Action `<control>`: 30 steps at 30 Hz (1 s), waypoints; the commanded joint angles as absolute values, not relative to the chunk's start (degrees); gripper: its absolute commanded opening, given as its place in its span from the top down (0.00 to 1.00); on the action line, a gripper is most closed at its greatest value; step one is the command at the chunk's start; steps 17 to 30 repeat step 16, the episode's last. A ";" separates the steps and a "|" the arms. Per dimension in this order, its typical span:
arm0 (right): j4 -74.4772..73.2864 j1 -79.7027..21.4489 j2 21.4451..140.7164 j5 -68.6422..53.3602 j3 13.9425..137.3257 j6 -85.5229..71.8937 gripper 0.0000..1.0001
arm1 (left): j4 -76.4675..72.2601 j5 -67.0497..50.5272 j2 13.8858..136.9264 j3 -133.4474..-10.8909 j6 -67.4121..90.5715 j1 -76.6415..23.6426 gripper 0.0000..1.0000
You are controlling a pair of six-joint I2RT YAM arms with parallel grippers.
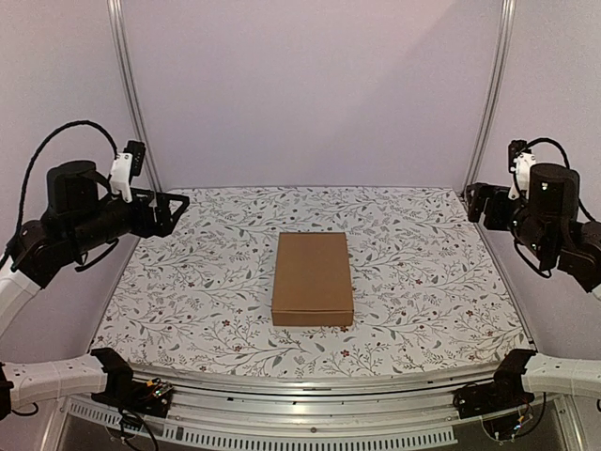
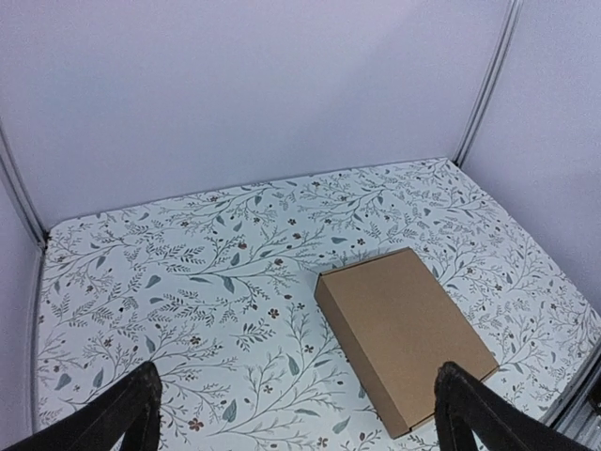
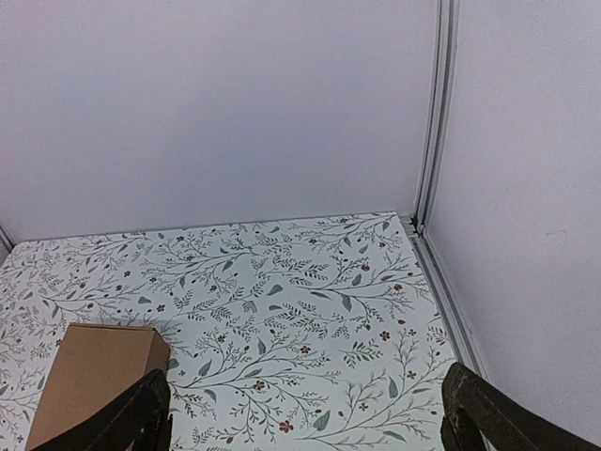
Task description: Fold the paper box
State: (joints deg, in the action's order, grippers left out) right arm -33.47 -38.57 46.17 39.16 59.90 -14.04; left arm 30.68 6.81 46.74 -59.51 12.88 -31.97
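1. Flowered table [image 1: 188,291] carries the paper box [image 1: 313,279] at its middle, closed up.
2. Left gripper [image 1: 177,214] and right gripper [image 1: 472,204] gape empty, well apart from it.
3. It looks fully folded, so check the edges are flush and keep clear.

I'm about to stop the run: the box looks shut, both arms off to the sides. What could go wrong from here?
1. Neither the left tool nor the right tool touches the paper box. Both stand open at the sides, so it might spring open if untucked, which no view settles.
2. The box lies loose on the floral cloth; a returning arm could shove it askew.
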 commanded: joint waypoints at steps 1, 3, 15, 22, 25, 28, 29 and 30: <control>-34.31 -38.35 45.35 38.22 58.72 -9.52 0.01 | 26.42 4.94 44.44 -56.07 10.86 -31.53 0.00; -33.02 -38.39 45.64 38.77 57.80 -8.51 0.01 | 25.67 1.87 44.22 -55.73 10.78 -31.47 0.00; -32.13 -38.35 47.95 40.60 56.43 -6.43 0.01 | 26.47 2.03 44.10 -52.03 8.23 -31.38 0.01; -31.87 -38.33 48.48 40.97 56.54 -6.64 0.01 | 26.42 2.02 44.24 -51.83 8.25 -31.40 0.00; -31.87 -38.33 48.48 40.97 56.54 -6.64 0.01 | 26.42 2.02 44.24 -51.83 8.25 -31.40 0.00; -31.87 -38.33 48.48 40.97 56.54 -6.64 0.01 | 26.42 2.02 44.24 -51.83 8.25 -31.40 0.00; -31.87 -38.33 48.48 40.97 56.54 -6.64 0.01 | 26.42 2.02 44.24 -51.83 8.25 -31.40 0.00; -31.87 -38.33 48.48 40.97 56.54 -6.64 0.01 | 26.42 2.02 44.24 -51.83 8.25 -31.40 0.00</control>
